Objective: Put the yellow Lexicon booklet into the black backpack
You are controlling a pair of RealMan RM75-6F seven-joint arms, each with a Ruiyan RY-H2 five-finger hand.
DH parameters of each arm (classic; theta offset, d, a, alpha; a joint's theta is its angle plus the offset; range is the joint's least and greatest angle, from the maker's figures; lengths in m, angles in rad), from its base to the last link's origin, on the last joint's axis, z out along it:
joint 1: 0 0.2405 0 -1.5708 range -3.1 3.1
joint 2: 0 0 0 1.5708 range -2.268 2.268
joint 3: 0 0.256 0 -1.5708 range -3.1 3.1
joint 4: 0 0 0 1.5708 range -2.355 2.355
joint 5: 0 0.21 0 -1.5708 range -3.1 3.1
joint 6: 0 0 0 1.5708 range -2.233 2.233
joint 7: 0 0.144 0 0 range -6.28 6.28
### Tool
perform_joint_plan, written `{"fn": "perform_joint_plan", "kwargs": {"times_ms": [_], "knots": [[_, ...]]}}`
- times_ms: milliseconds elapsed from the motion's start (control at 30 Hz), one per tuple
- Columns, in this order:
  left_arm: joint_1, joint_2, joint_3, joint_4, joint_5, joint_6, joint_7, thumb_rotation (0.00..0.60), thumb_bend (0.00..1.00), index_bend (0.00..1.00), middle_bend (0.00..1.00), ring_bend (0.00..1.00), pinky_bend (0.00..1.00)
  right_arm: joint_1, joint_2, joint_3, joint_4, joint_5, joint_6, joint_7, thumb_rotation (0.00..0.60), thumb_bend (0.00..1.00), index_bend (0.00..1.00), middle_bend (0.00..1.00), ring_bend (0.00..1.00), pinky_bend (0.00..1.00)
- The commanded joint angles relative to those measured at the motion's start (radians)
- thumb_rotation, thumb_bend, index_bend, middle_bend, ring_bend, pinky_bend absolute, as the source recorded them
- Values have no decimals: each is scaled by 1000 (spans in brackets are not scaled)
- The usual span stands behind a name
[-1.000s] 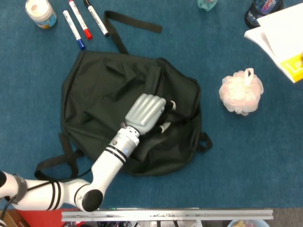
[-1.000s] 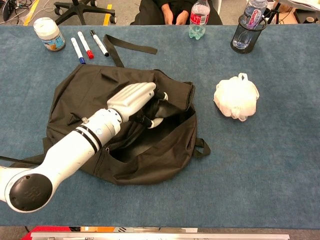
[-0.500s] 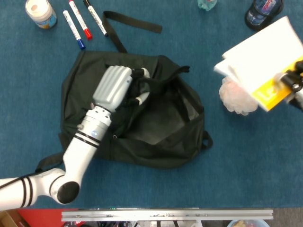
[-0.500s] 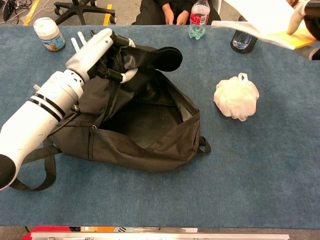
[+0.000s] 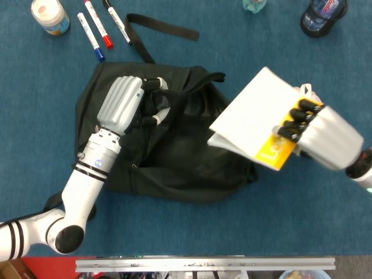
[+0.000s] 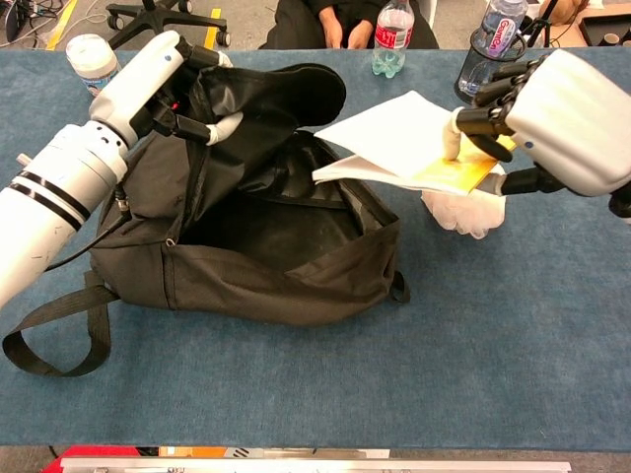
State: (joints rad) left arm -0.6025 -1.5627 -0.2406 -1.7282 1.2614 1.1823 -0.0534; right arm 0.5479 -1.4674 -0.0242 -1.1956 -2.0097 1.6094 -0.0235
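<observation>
— How far along is it?

— Roughly halfway, I'd say. The left hand [image 6: 163, 74] grips the upper flap of the black backpack [image 6: 266, 246] and holds it lifted toward ten o'clock, so the mouth gapes open. The right hand [image 6: 552, 123] pinches the yellow Lexicon booklet [image 6: 414, 148] by its yellow edge, thumb under and fingers over, white pages pointing at nine o'clock. The leading corner hangs just over the bag's rim at three o'clock; nothing is inside yet.

— So what's left?

— Sliding it down into the opening and letting go, by my reckoning.

— And compared with half a second ago?

— The booklet was up at the table's two o'clock corner, well apart from the bag; now it has swung in over the white mesh bath sponge [image 6: 463, 212]. The flap has also gone a little higher. The markers [image 5: 104, 26] and jar [image 5: 49, 14] at eleven o'clock haven't budged.
</observation>
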Motion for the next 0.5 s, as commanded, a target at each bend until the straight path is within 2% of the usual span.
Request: {"fn": "perform_joint_plan", "kwargs": {"times_ms": [33, 267, 500], "knots": [[1, 7, -2, -8, 0, -2, 0, 600, 378, 713, 814, 827, 1000, 29, -26, -5, 9, -20, -29, 3, 600, 606, 931, 871, 672, 601], [7, 30, -11, -32, -17, -7, -2, 600, 377, 713, 814, 825, 1000, 76, -97, -14, 63, -37, -75, 33, 600, 606, 931, 876, 679, 608], [11, 51, -18, -51, -40, -18, -11, 600, 377, 713, 813, 825, 1000, 122, -182, -19, 168, -53, -86, 74, 600, 606, 932, 877, 679, 608]]}}
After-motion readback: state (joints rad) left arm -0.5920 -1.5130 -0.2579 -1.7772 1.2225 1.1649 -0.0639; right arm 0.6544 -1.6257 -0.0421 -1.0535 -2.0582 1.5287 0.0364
